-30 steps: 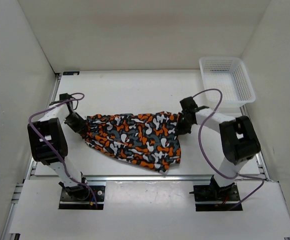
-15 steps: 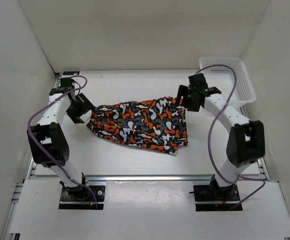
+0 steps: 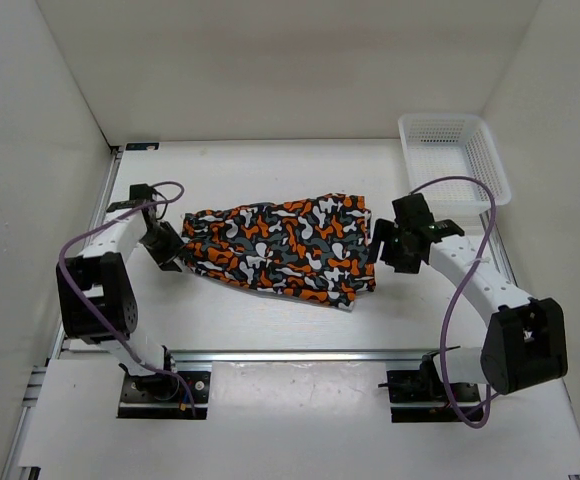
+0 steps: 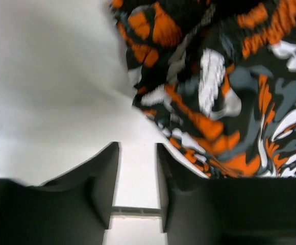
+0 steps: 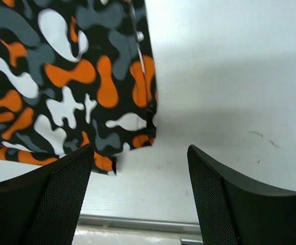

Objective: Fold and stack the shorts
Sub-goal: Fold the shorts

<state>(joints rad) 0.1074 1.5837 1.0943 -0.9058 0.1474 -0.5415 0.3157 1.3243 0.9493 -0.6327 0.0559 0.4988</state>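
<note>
One pair, orange-black-white-grey camouflage fabric shorts (image 3: 282, 250), flat on white worktop (image 3: 270, 175), seemingly folded once. Your left fingers (image 3: 173, 255) slightly apart, right fingers (image 3: 381, 250) wide, both empty, flanking it. Further folding, stacking left to do

The shorts (image 3: 282, 250) are just lying on the desk (image 3: 270, 180), roughly mid-desk and a bit toward the near side, spread out left to right. Soft fabric, really loud camo-ish print: orange, black, white and grey blobs all over. The shape is kind of a wedge, with the right end taller and the left end narrower, and the near edge slants. The right side lies flat and smooth with a straight, clean edge ending in a neat corner. The left end is messier, all rumpled and bunched into folds. A little sliver of white peeks out under the near right corner. Nothing's on top of them.
</note>
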